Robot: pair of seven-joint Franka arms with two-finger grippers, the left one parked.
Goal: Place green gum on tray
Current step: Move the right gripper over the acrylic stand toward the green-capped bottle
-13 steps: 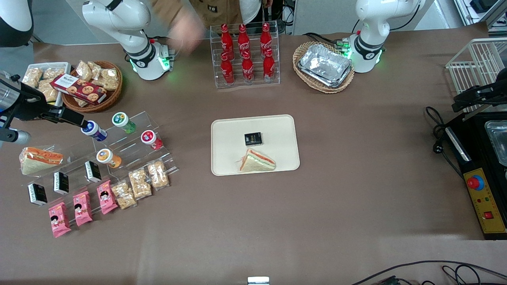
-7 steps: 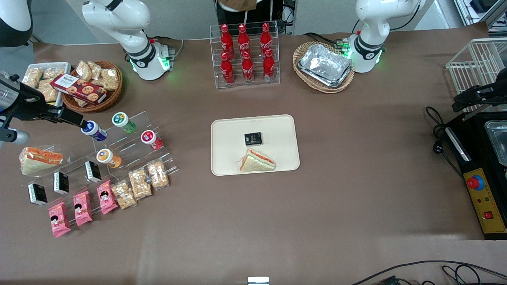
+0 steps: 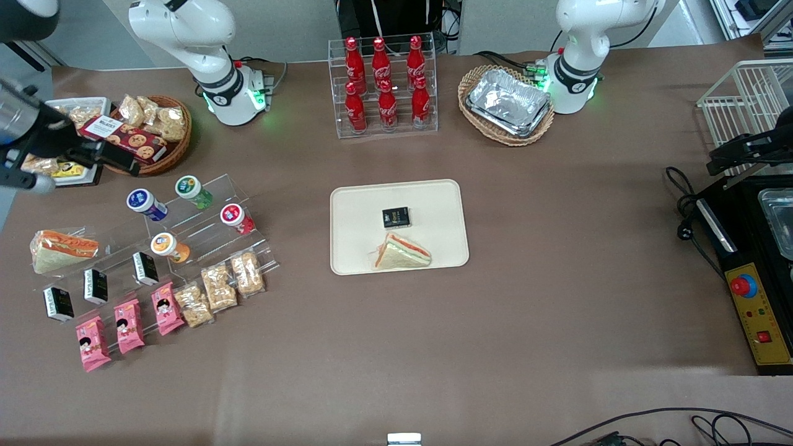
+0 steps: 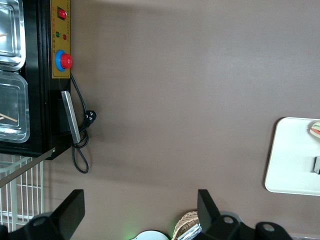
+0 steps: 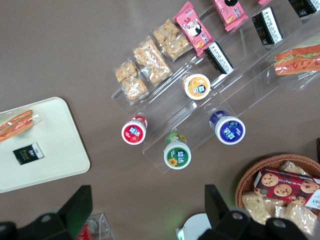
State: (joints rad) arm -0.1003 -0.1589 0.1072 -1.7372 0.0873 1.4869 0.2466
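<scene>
The green gum [image 3: 194, 191] [image 5: 177, 153] lies on the upper step of a clear acrylic stand, its white lid with green label facing up, beside a blue-bodied bottle [image 3: 146, 204]. The cream tray [image 3: 433, 198] [image 5: 55, 145] sits at the table's middle and carries a sandwich [image 3: 401, 253] and a small black box [image 3: 395, 217]. My gripper [image 3: 121, 162] [image 5: 147, 210] hangs open and empty above the table by the wicker snack basket [image 3: 145, 133]. It is farther from the front camera than the gum and not touching it.
Red [image 3: 235, 217] and orange [image 3: 168, 246] bottles share the stand with snack packets and small black boxes. A rack of cola bottles [image 3: 384, 87] and a basket of foil trays [image 3: 508, 102] stand near the arm bases. A black machine [image 3: 756, 260] sits at the parked arm's end.
My gripper has drawn away from the blue bottle toward the snack basket, farther from the front camera. A person's hand near the cola rack has left the view.
</scene>
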